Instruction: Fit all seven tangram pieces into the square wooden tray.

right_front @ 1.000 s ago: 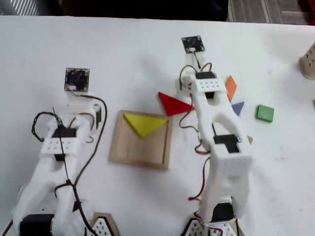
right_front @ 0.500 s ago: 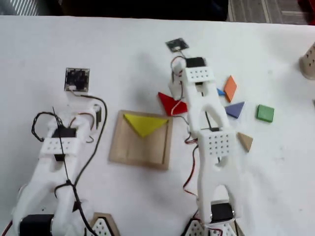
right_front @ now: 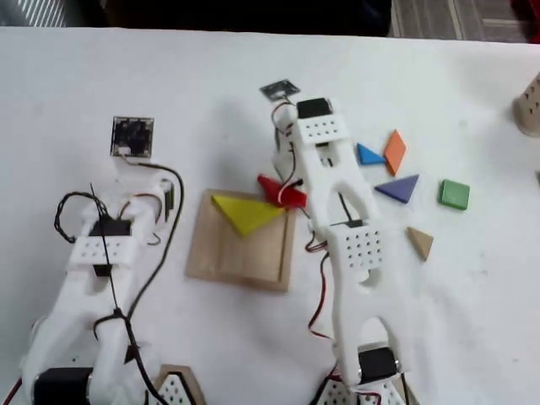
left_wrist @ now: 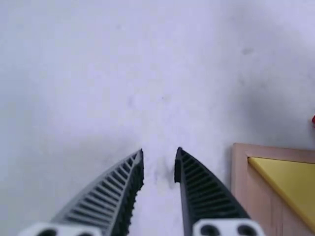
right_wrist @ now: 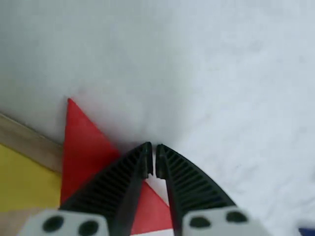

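Note:
The square wooden tray [right_front: 221, 257] lies mid-table with a yellow triangle [right_front: 246, 211] in its far part. My right gripper [right_wrist: 153, 146] is shut and empty, pushing the red triangle [right_wrist: 83, 147]. In the high view that red triangle [right_front: 283, 192] rests at the tray's far right corner. To the right of the right arm lie a blue triangle [right_front: 369, 154], an orange parallelogram [right_front: 395, 150], a purple triangle [right_front: 398, 187], a green square [right_front: 454, 194] and a tan triangle [right_front: 419, 242]. My left gripper [left_wrist: 159, 153] is slightly open above bare table, left of the tray [left_wrist: 241, 172].
A pale wooden object [right_front: 529, 108] stands at the right edge of the table. Red and black cables hang beside both arms. The arm bases [right_front: 173, 388] sit at the near edge. White tabletop stretches beyond the tray.
The right arm swung left, pushing the red triangle from right of the tray to the tray's far right corner. This uncovered the blue, purple and tan pieces. The left arm stayed still.

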`<act>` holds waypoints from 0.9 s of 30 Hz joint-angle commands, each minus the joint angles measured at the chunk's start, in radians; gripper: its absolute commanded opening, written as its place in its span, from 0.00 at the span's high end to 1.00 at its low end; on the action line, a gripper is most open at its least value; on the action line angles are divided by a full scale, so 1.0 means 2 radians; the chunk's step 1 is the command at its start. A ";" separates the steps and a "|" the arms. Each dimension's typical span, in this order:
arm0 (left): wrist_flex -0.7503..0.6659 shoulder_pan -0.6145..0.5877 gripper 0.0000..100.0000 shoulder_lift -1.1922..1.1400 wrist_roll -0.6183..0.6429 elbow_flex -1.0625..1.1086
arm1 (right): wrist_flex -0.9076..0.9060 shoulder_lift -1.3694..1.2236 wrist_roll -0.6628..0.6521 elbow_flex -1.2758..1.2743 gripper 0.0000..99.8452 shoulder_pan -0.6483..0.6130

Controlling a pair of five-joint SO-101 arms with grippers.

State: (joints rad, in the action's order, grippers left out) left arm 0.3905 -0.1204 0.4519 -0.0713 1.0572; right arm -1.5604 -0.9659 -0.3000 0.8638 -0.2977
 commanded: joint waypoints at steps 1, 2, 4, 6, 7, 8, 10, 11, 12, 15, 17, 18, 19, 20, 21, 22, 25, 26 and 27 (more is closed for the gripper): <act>-0.005 0.004 0.88 0.016 -0.005 -0.004 | -0.016 0.035 -0.006 0.013 0.98 -0.012; -0.005 0.004 0.88 0.016 -0.005 -0.004 | -0.017 0.037 -0.006 0.012 0.98 -0.012; -0.005 0.004 0.88 0.016 -0.005 -0.004 | -0.022 0.037 -0.006 0.012 0.98 -0.013; -0.005 0.004 0.88 0.016 -0.005 -0.004 | -0.026 0.037 -0.006 0.012 0.98 -0.020; -0.005 0.004 0.88 0.016 -0.005 -0.004 | -0.030 0.039 -0.006 0.012 0.98 -0.023; -0.005 0.004 0.88 0.016 -0.005 -0.004 | -0.033 0.040 -0.006 0.012 0.98 -0.029; -0.005 0.004 0.88 0.016 -0.005 -0.004 | -0.034 0.042 -0.004 0.012 0.98 -0.036; -0.005 0.004 0.88 0.016 -0.005 -0.004 | -0.034 0.042 -0.003 0.012 0.98 -0.040; -0.005 0.003 0.88 0.016 -0.005 -0.005 | -0.036 0.043 -0.002 0.012 0.98 -0.043; -0.005 0.003 0.88 0.016 -0.005 -0.005 | -0.042 0.048 -0.001 0.012 0.98 -0.045; -0.005 0.003 0.88 0.016 -0.005 -0.005 | -0.044 0.056 -0.001 0.012 0.98 -0.044; -0.005 0.003 0.88 0.016 -0.005 -0.005 | -0.045 0.060 -0.001 0.012 0.98 -0.044; -0.005 0.003 0.88 0.016 -0.005 -0.005 | -0.049 0.063 -0.001 0.012 0.98 -0.044; -0.005 0.003 0.88 0.016 -0.005 -0.005 | -0.053 0.067 -0.001 0.012 0.98 -0.044; -0.005 0.003 0.88 0.016 -0.005 -0.005 | -0.056 0.070 -0.001 0.012 0.98 -0.045; -0.005 0.003 0.88 0.016 -0.005 -0.005 | -0.059 0.072 -0.001 0.012 0.98 -0.045; -0.005 0.003 0.88 0.016 -0.005 -0.005 | -0.070 0.078 0.011 0.012 0.98 -0.049; -0.005 0.003 0.88 0.016 -0.005 -0.005 | -0.074 0.079 0.013 0.012 0.98 -0.050; -0.005 0.003 0.88 0.016 -0.005 -0.005 | -0.076 0.081 0.015 0.012 0.98 -0.050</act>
State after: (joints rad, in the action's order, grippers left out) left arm 0.3905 -0.1204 0.4519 -0.0713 1.0572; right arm -1.6878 -0.8984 -0.2877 0.8623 -0.3867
